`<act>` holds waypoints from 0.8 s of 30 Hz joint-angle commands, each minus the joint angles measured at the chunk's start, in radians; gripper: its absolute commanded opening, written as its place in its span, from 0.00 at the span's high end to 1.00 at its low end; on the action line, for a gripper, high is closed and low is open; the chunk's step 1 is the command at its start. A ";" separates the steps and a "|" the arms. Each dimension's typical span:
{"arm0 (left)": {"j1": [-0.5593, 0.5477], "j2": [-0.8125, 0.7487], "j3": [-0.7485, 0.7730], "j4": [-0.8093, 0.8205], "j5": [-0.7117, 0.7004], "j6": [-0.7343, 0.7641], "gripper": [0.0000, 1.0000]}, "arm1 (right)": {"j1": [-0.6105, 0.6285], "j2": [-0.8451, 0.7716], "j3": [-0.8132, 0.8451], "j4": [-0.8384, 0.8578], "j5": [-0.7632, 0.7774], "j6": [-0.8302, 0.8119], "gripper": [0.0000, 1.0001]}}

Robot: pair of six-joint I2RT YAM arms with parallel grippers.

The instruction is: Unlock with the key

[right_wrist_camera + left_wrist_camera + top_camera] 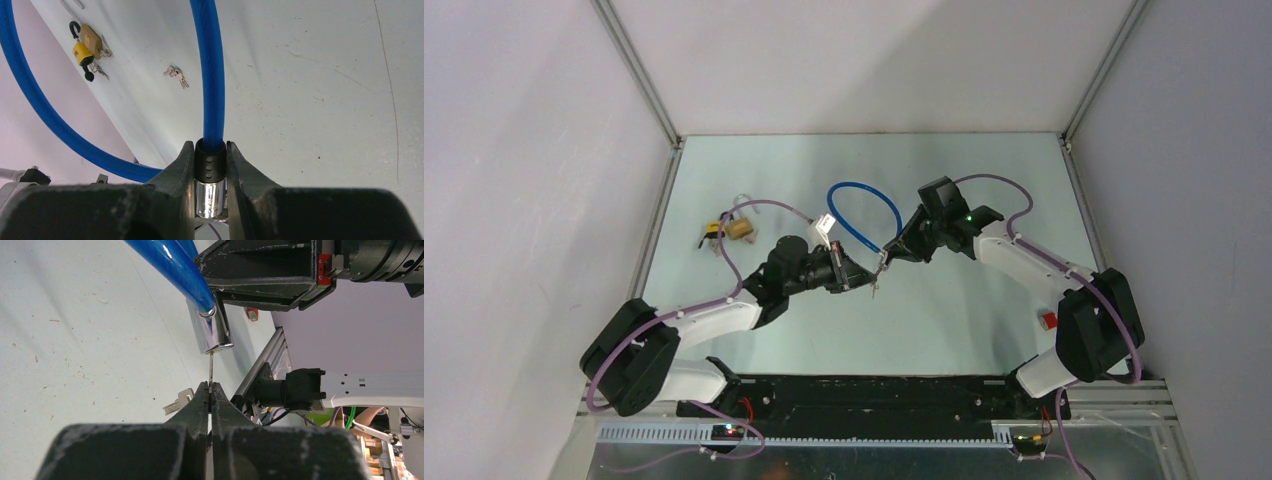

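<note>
Blue cable lock [865,213] loops at the centre of the pale table [984,300], its chrome barrel [210,333] clamped between the closed fingers of the right gripper [210,167]. The left gripper [210,391], fingers pressed together, pinches a thin key [211,367] whose tip meets the barrel's end. A second key [179,401] hangs beside those fingers. A brass padlock [739,228] lies well apart at the table's left.

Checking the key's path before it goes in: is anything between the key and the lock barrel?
Nothing visible. The key in the left gripper points straight at the end of the lock barrel held by the right gripper, and its tip is right at the barrel's end.
</note>
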 commanded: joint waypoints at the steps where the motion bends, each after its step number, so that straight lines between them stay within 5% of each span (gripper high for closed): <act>1: -0.005 -0.001 0.019 0.044 -0.001 0.004 1.00 | 0.008 -0.060 0.012 0.057 -0.004 -0.012 1.00; 14: -0.004 -0.013 0.019 0.043 -0.021 -0.002 1.00 | 0.027 -0.073 0.012 0.071 0.013 -0.028 1.00; 24: -0.005 -0.048 0.020 0.031 -0.107 -0.059 1.00 | 0.122 -0.145 0.011 0.007 0.248 -0.019 1.00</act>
